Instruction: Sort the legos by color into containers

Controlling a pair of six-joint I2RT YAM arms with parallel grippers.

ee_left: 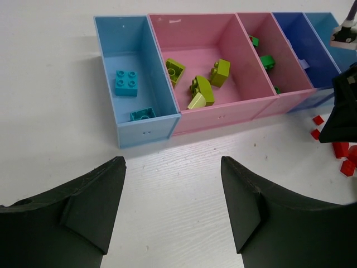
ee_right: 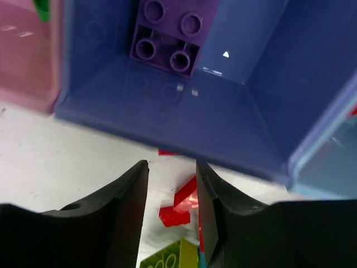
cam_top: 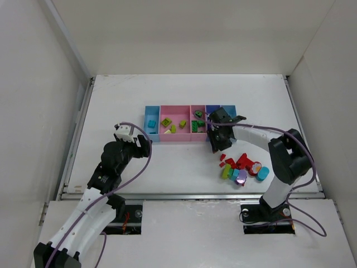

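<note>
Lego sort: right jaws at the purple-blue bin (ee_right: 234, 111), both sets of jaws empty.
Right jaws narrowly parted, gripping nothing, just at that bin's near wall; a purple brick (ee_right: 167, 39) lies inside. Left jaws spread wide, empty, facing the containers (cam_top: 167, 139) at mid-table (cam_top: 111, 111). Cyan bricks (ee_left: 126, 82) sit in the left light blue bin, lime bricks (ee_left: 203, 89) in the wide pink one. Loose legos (cam_top: 242, 167) are heaped toward the table's near right edge.

We hold our left gripper (ee_left: 172, 167) wide open and empty; our right gripper (ee_right: 172, 167), reaching leftward, is parted narrowly, gripping nothing.
</note>
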